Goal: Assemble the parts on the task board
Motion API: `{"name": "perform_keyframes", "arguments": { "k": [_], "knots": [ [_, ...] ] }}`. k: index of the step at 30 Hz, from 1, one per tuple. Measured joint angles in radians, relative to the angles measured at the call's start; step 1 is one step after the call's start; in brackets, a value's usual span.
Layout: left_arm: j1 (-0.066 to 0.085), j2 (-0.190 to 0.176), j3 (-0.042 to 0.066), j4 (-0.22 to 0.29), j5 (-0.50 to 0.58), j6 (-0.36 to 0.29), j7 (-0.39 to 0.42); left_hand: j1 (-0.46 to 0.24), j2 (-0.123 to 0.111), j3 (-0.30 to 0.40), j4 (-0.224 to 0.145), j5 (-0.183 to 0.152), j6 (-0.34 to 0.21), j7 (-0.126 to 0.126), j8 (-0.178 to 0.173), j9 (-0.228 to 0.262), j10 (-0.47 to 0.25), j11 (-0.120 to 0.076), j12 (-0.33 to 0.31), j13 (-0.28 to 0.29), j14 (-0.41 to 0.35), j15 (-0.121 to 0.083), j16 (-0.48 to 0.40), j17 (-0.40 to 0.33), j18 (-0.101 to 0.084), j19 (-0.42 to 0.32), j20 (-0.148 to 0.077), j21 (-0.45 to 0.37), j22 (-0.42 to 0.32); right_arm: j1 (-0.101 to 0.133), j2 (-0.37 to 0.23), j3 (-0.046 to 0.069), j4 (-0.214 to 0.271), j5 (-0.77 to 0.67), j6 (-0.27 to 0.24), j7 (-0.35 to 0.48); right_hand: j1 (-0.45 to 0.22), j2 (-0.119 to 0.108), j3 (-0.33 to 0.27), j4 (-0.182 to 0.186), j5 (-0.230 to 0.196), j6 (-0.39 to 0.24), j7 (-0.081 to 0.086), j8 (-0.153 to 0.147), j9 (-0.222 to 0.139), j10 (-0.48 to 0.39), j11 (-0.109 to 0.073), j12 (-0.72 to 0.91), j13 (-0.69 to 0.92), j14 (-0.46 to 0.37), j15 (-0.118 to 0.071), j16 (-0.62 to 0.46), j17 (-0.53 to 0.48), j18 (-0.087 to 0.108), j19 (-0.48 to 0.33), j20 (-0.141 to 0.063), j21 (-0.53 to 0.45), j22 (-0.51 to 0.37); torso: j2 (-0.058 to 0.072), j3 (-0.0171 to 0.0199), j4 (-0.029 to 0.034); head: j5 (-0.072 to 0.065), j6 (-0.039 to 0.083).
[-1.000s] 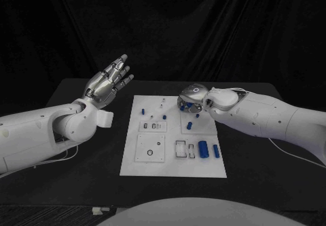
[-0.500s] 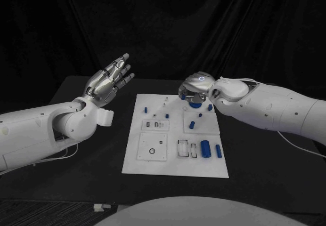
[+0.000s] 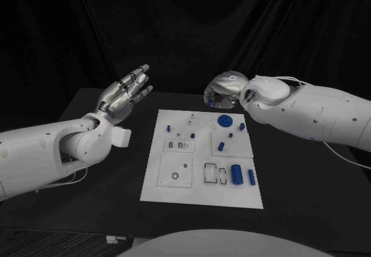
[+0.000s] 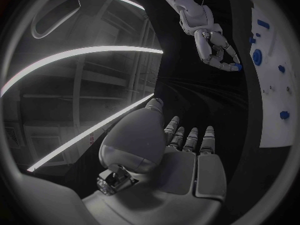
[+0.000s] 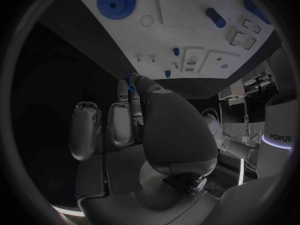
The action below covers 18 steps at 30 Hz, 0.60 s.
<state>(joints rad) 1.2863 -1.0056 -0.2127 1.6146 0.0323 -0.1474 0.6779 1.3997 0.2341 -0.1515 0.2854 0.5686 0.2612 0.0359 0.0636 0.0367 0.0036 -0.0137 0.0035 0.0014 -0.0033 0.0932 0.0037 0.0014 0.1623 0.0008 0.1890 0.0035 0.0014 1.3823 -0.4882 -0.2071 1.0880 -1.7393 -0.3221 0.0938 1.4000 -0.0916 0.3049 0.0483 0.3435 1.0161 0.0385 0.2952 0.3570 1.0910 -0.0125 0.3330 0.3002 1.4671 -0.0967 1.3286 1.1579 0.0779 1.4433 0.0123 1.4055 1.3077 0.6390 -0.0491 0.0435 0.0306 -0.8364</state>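
Observation:
The white task board [image 3: 179,187] lies in the middle of the black table. A blue gear [image 3: 225,120] sits flat near its far edge, also seen as the blue gear [image 5: 117,1] in the right wrist view. Small blue pegs [image 3: 169,128] stand further left, and two blue cylinders [image 3: 236,174] lie at the board's near right. My right hand [image 3: 222,88] hovers above the far edge, behind the gear, and pinches a small blue part [image 5: 128,80] at its fingertips; the same small blue part [image 4: 237,66] shows in the left wrist view. My left hand [image 3: 124,96] is raised left of the board, fingers spread, holding nothing.
Bare black tabletop [image 3: 309,176] surrounds the board on all sides. My left forearm [image 3: 54,147] lies over the table's left side, and my right forearm [image 3: 317,115] crosses above its right side. Black curtains close off the back.
My right hand has lifted off the board's far end and drawn back, uncovering the blue gear. My left hand has stayed raised and spread.

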Motion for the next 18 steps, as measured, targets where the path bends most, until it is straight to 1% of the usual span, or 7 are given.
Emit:
{"name": "perform_keyframes", "arguments": {
  "k": [4,10,11,13,15,17,18],
  "knots": [
    [0.009,0.005,0.000,0.001,-0.006,-0.015,0.000,0.013,-0.013,-0.002,-0.002,0.002,0.002,0.002,0.000,0.000,0.006,0.006,0.000,0.000,0.000,0.000,0.000,0.000,0.000,0.000,0.000,0.000,0.000,0.004,0.007,0.000,-0.005,0.012,0.023,-0.009,0.000,0.000,0.000,0.000,-0.001,-0.005,0.005,0.000,0.000,0.000,0.000,0.000,-0.001,0.000,0.000,0.000,-0.002,0.000,-0.002,0.002,0.000,0.000,0.014,-0.0016,0.0063,-0.004,0.014],
    [0.019,0.006,0.000,0.005,-0.012,-0.042,0.000,0.014,-0.014,-0.006,0.000,0.009,0.005,0.005,0.000,0.000,0.009,0.009,0.000,0.002,0.000,0.000,0.000,0.000,0.000,0.000,0.000,0.000,0.000,0.004,0.021,0.000,-0.018,0.027,0.067,-0.021,0.000,0.000,0.000,0.000,-0.001,-0.014,0.007,-0.002,0.000,0.002,0.002,-0.005,-0.002,0.000,0.000,0.000,-0.003,0.000,-0.004,0.004,-0.003,0.000,0.043,-0.0043,0.0206,-0.015,0.037],
    [0.020,0.005,0.000,0.005,-0.012,-0.047,0.000,0.014,-0.014,-0.006,0.000,0.013,0.005,0.005,0.000,0.000,0.009,0.009,0.000,0.002,0.000,0.000,0.000,0.000,0.000,0.000,0.000,0.000,0.000,0.004,0.025,0.000,-0.022,0.030,0.074,-0.022,0.000,0.000,0.000,0.000,-0.001,-0.019,0.010,-0.008,0.027,0.002,0.002,-0.008,-0.003,0.000,0.000,0.000,-0.004,0.000,-0.004,0.004,-0.004,0.000,0.049,-0.0052,0.0233,-0.018,0.042],
    [0.021,0.005,0.000,0.005,-0.013,-0.052,0.000,0.018,-0.011,-0.006,0.000,0.013,0.005,0.005,0.000,0.000,0.009,0.009,0.000,0.002,0.000,0.000,0.000,0.000,0.000,0.000,0.000,0.000,0.000,0.004,0.030,0.000,-0.026,0.032,0.083,-0.024,0.000,0.000,0.000,0.000,-0.001,-0.021,0.011,-0.010,0.029,-0.002,0.006,-0.009,-0.003,0.000,0.000,0.000,-0.004,0.000,-0.004,0.004,-0.004,0.000,0.057,-0.0064,0.0269,-0.024,0.048],
    [0.022,0.005,0.000,0.005,-0.014,-0.057,0.000,0.018,-0.011,-0.006,0.000,0.017,0.005,0.005,0.000,0.000,0.009,0.009,0.000,0.002,0.000,0.000,0.000,0.000,0.000,0.000,0.000,0.000,0.000,0.003,0.034,0.000,-0.029,0.035,0.091,-0.026,0.000,0.000,0.000,0.000,-0.001,-0.025,0.014,-0.010,0.029,-0.002,0.005,-0.012,-0.005,0.000,0.000,0.000,-0.004,0.000,-0.004,0.004,-0.004,0.000,0.067,-0.0085,0.0337,-0.033,0.058],
    [0.022,0.005,0.000,0.004,-0.015,-0.059,0.000,0.018,-0.011,-0.006,0.000,0.017,0.005,0.005,0.000,0.000,0.008,0.015,0.000,0.002,0.000,0.000,0.000,0.000,0.000,0.000,0.000,0.000,0.000,0.002,0.037,0.000,-0.030,0.037,0.098,-0.028,0.000,0.000,0.003,0.003,-0.001,-0.028,0.011,-0.011,0.041,-0.002,0.005,-0.012,-0.005,0.000,0.000,0.000,-0.004,0.000,-0.004,0.004,-0.004,0.000,0.074,-0.0104,0.0399,-0.040,0.066],
    [0.022,0.005,0.000,0.004,-0.015,-0.060,0.000,0.020,-0.009,-0.006,0.000,0.020,0.005,0.005,0.000,0.000,0.008,0.015,0.000,0.002,0.000,0.000,0.000,0.000,0.000,0.000,0.000,0.000,0.000,0.001,0.038,0.000,-0.030,0.038,0.101,-0.029,0.000,0.000,0.003,0.003,-0.001,-0.031,0.010,-0.011,0.057,-0.002,0.005,-0.012,-0.005,0.000,0.000,0.000,-0.004,0.000,-0.006,0.006,-0.004,0.000,0.077,-0.0114,0.0426,-0.043,0.069]
  ]
}}
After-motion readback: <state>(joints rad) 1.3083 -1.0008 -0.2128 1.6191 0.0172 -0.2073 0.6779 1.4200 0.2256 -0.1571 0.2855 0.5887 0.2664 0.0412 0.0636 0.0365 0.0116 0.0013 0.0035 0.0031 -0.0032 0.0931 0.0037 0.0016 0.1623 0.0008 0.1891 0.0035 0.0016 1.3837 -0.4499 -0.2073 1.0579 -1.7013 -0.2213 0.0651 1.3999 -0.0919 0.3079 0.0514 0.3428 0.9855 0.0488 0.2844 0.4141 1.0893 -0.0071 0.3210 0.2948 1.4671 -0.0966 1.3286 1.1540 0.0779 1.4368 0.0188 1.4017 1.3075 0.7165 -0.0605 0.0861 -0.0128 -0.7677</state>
